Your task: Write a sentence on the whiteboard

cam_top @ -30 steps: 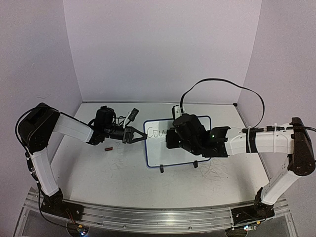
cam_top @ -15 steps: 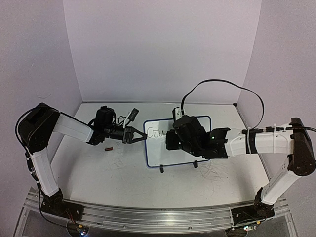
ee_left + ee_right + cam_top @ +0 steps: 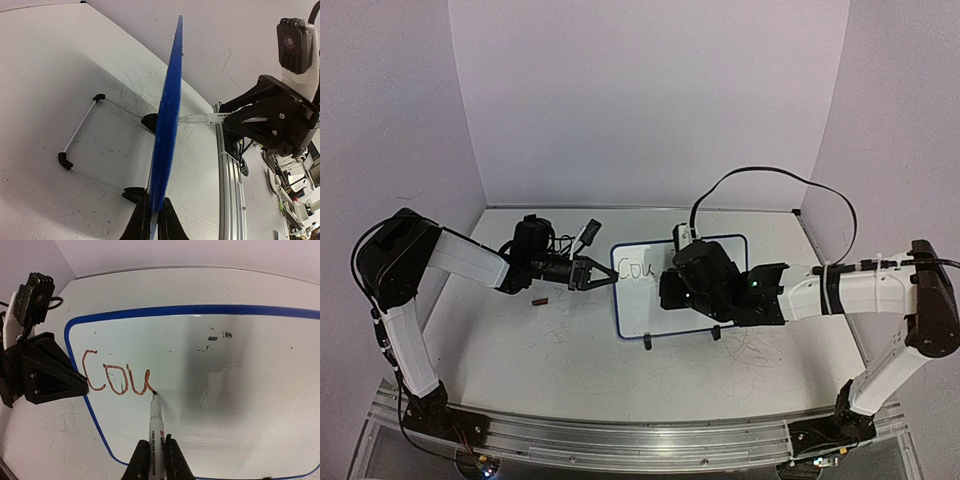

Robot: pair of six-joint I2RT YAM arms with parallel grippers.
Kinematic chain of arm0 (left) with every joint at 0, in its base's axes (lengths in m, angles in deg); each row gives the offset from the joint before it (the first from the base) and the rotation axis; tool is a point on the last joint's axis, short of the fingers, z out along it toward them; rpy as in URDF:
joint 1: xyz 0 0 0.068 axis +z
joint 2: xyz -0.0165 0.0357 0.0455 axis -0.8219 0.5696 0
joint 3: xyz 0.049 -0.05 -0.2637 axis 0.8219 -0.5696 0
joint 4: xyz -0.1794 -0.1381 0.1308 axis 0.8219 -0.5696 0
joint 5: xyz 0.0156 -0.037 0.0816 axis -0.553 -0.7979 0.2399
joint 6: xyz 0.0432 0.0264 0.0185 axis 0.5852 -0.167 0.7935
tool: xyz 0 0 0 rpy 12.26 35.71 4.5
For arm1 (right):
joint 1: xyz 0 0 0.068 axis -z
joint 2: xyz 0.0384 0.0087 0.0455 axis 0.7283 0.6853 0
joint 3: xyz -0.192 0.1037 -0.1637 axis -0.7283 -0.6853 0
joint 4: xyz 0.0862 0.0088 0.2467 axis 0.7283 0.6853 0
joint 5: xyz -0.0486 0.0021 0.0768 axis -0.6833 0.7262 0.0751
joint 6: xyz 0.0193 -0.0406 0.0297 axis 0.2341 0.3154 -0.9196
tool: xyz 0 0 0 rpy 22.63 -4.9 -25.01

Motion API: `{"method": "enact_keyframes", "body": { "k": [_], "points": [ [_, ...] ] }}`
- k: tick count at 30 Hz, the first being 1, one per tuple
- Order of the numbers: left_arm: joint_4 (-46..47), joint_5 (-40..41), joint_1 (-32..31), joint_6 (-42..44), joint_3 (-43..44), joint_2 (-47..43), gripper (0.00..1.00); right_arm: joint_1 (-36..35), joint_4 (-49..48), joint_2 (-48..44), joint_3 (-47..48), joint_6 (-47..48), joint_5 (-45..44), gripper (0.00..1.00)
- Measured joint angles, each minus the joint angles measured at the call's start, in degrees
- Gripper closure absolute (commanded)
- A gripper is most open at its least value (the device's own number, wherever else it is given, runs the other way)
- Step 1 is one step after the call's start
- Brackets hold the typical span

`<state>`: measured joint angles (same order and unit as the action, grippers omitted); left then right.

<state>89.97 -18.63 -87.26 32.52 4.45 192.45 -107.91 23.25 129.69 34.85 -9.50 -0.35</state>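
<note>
From above: the whiteboard (image 3: pixel 638 308) stands on its black feet mid-worktop (image 3: pixel 570 365), tilted back. The left pincer (image 3: pixel 610 281) grips the board's left edge. The right pincer (image 3: pixel 666 288) hovers over the board's middle, its fingertips hidden under the wrist. The sentence (image 3: pixel 636 270) so far reads "Cou", in the board's upper left corner. A small red piece (image 3: pixel 541 300) lies on the worktop left of the board, apart from it.

From the left wrist: the board shows edge-on as a blue strip, with the left pincer's jaws clamped narrowly on its frame. A marker (image 3: pixel 199 118) reaches the board's writing face from the far side.

From the right wrist: the right pincer holds the marker barrel tight. The tip touches the board at the foot of the "u", just right of the reddish lettering, and the bare board stretches right of it.

The next letter seems best done with light, even pressure and small strokes at the same baseline. The left pincer's hold should stop the board sliding or tipping. Most of the sentence is unwritten, so the letter spacing must leave room for two lines.
</note>
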Motion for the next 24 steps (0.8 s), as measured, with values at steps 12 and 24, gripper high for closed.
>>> {"method": "enact_keyframes", "body": {
  "k": [12, 24],
  "points": [
    [0.02, -0.24, 0.00, 0.02, 0.00, 0.00, 1.00, 0.02, -2.93, -5.23, -1.82, 2.73, 1.07, 1.00],
    [0.02, -0.26, -0.01, 0.02, 0.00, 0.00, 1.00, 0.05, -3.03, -2.67, 0.82, 5.20, -0.62, 1.00]
  ]
}}
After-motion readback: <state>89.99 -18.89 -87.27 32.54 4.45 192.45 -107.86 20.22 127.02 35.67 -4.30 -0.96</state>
